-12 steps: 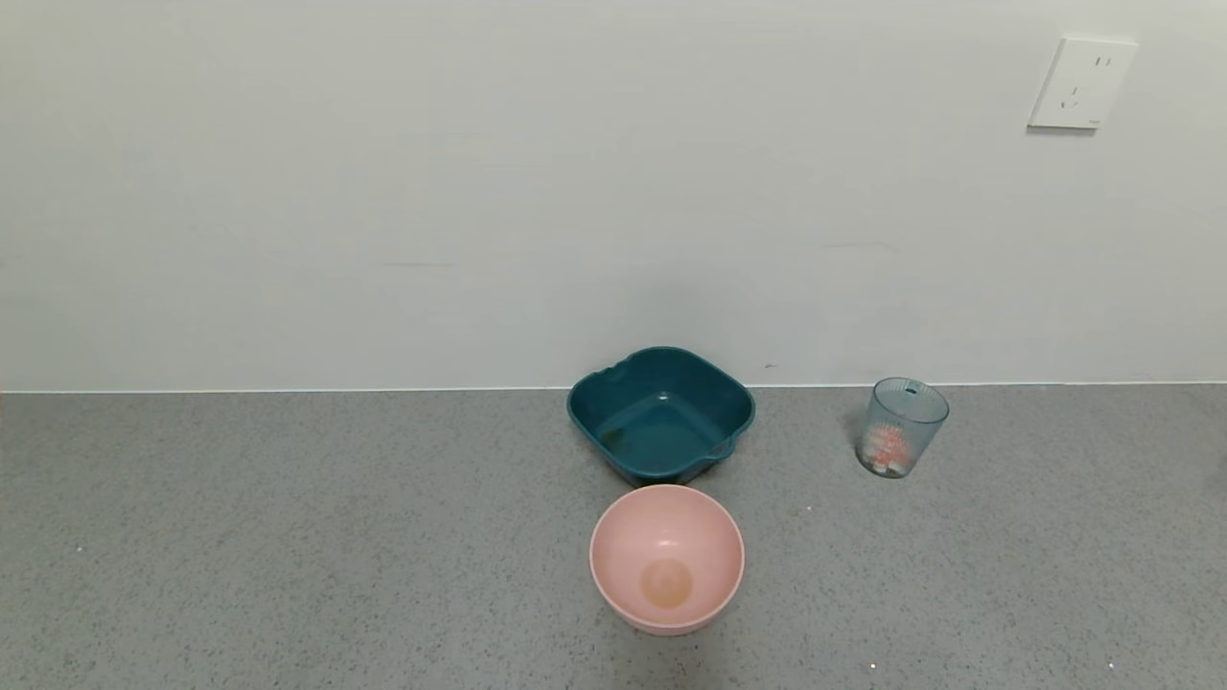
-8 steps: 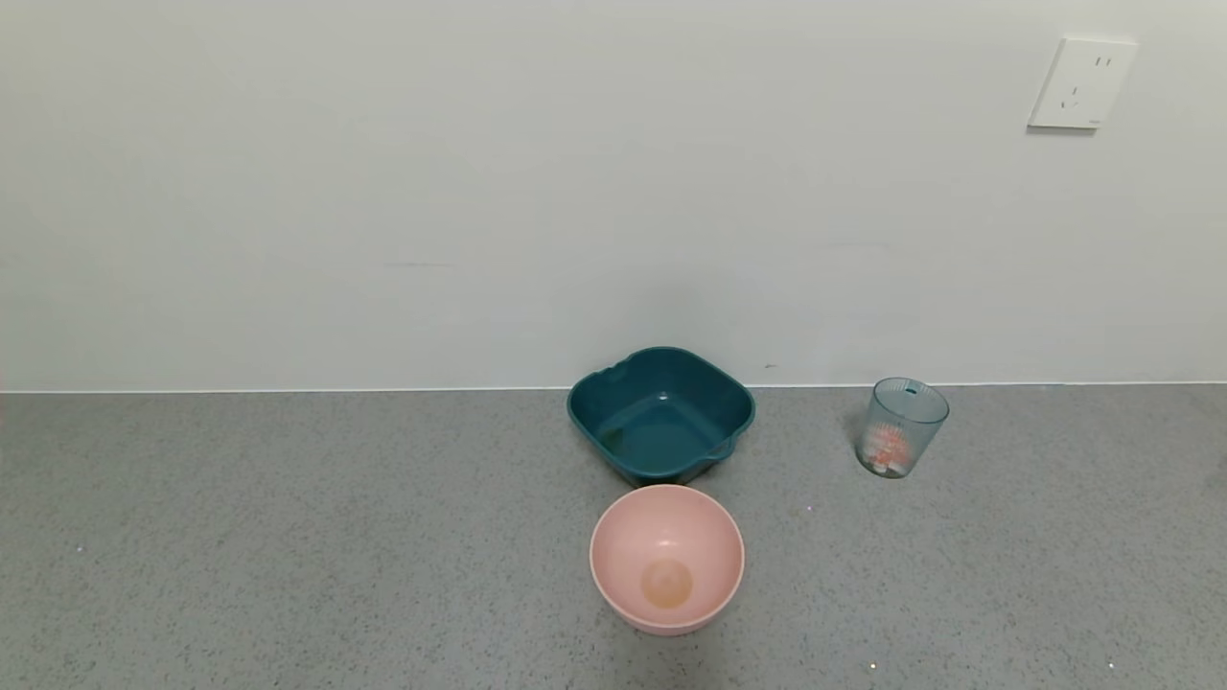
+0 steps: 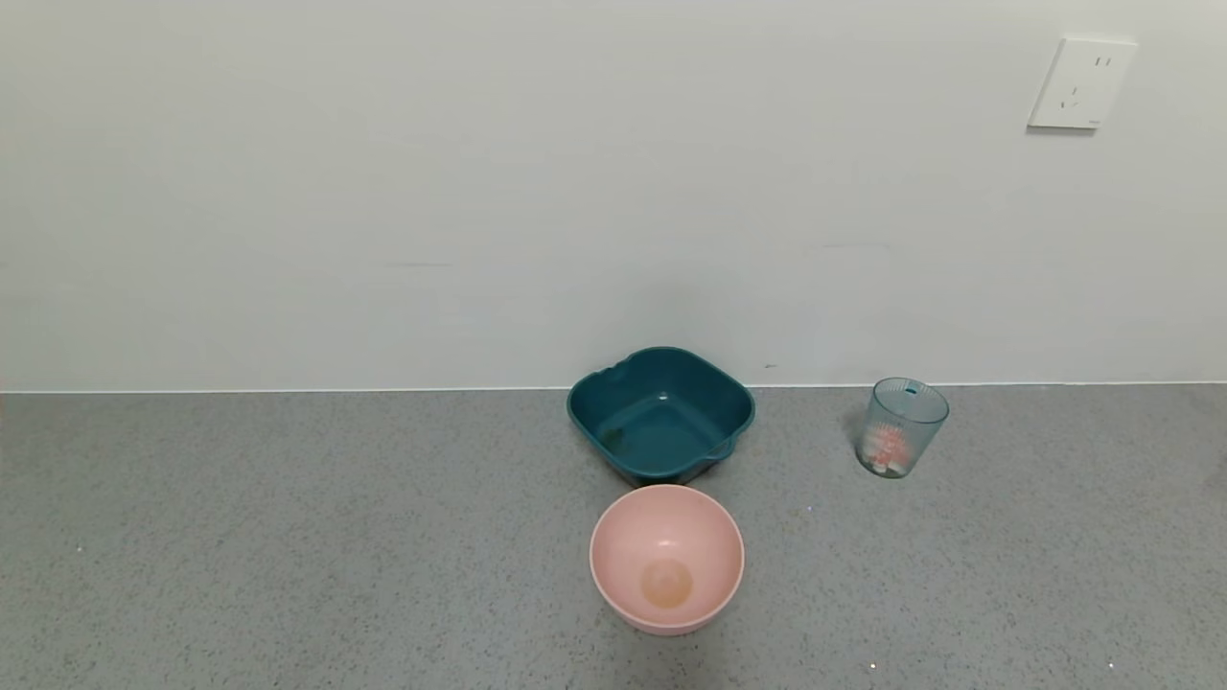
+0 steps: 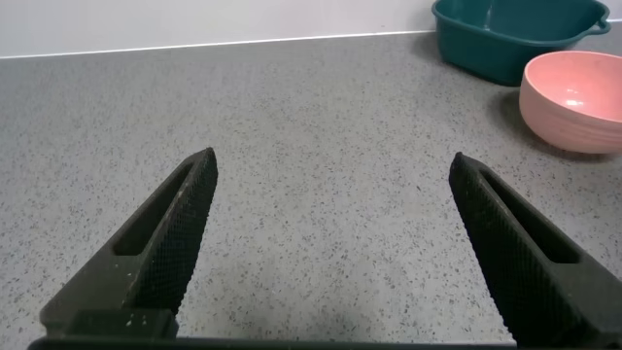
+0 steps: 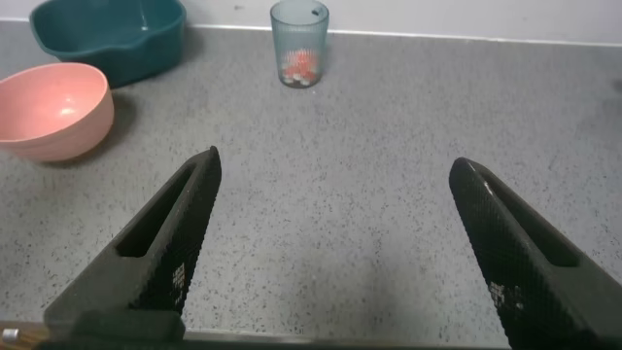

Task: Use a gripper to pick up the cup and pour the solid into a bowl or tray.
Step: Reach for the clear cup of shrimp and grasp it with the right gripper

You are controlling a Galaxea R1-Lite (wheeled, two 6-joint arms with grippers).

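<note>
The pale-blue ribbed cup [image 3: 901, 426] stands upright on the grey counter at the right, near the wall, with orange-red and white pieces [image 3: 887, 450] in its bottom. It also shows in the right wrist view [image 5: 299, 43], far ahead of my right gripper [image 5: 333, 167], which is open and empty over bare counter. The dark teal basin [image 3: 660, 414] sits at the centre by the wall and looks empty. My left gripper [image 4: 333, 167] is open and empty, well to the left of the basin [image 4: 515, 34]. Neither gripper shows in the head view.
A round pink bowl [image 3: 667, 557] stands just in front of the teal basin; it also shows in the left wrist view [image 4: 575, 87] and the right wrist view [image 5: 51, 109]. A white wall with a socket [image 3: 1081, 83] closes the counter's far edge.
</note>
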